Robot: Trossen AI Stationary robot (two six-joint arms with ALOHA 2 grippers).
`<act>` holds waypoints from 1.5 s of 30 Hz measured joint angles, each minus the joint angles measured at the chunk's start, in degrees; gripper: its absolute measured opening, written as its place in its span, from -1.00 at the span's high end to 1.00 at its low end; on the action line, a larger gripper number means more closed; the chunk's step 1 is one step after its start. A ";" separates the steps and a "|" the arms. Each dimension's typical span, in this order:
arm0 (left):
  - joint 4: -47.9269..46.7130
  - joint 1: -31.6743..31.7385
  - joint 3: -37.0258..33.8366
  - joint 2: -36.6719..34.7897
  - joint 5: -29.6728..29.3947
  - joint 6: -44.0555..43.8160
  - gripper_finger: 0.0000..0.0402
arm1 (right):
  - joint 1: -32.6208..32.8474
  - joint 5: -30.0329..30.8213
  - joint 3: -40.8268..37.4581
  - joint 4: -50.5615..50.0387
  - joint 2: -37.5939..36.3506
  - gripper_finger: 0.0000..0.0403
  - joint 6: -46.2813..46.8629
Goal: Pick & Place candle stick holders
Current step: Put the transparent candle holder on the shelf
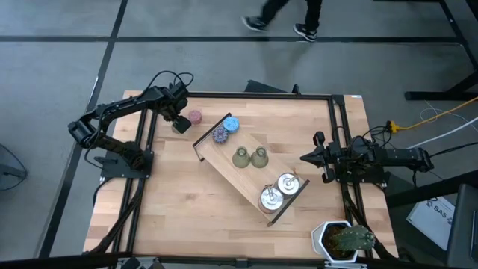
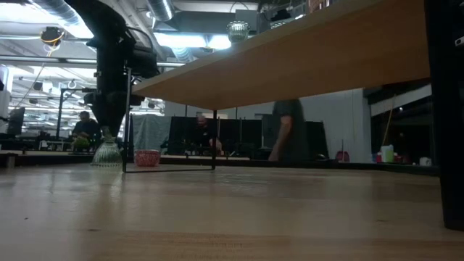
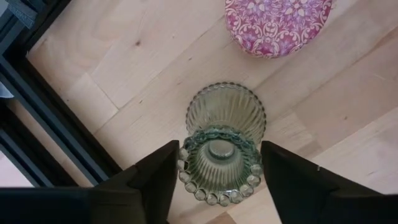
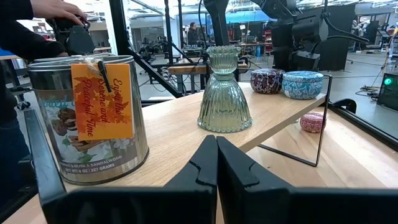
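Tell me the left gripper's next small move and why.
Probably finish closing. The left gripper straddles the green holder standing on the table beside the pink tin, and its fingers flank the beaded neck with gaps showing each side.

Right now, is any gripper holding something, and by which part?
Not firmly yet. The left gripper has its fingers on both sides of the beaded top of a green glass holder, with small gaps visible. The right gripper is shut and empty.

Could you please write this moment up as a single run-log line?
left gripper: astride green holder on table, jaws not yet touching | pink tin: beside it | right gripper: shut, idle at right edge | tray: two green holders, two patterned tins, two candle cans
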 joint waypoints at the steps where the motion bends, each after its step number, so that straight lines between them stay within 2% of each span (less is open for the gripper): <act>1: 0.00 0.00 0.00 0.00 -0.02 0.02 -0.07 | 0.00 0.00 0.00 0.01 0.00 1.00 0.00; 8: -0.04 -0.02 0.01 -0.04 -0.16 0.04 0.12 | 0.01 0.00 0.00 0.00 0.00 1.00 0.00; 28: -3.83 -0.12 0.43 -0.20 0.52 2.59 0.12 | -0.01 0.00 0.00 0.01 0.00 1.00 0.00; 45: -15.48 -2.39 10.14 -0.20 1.09 4.14 0.13 | 0.00 0.00 0.00 0.01 0.00 1.00 0.00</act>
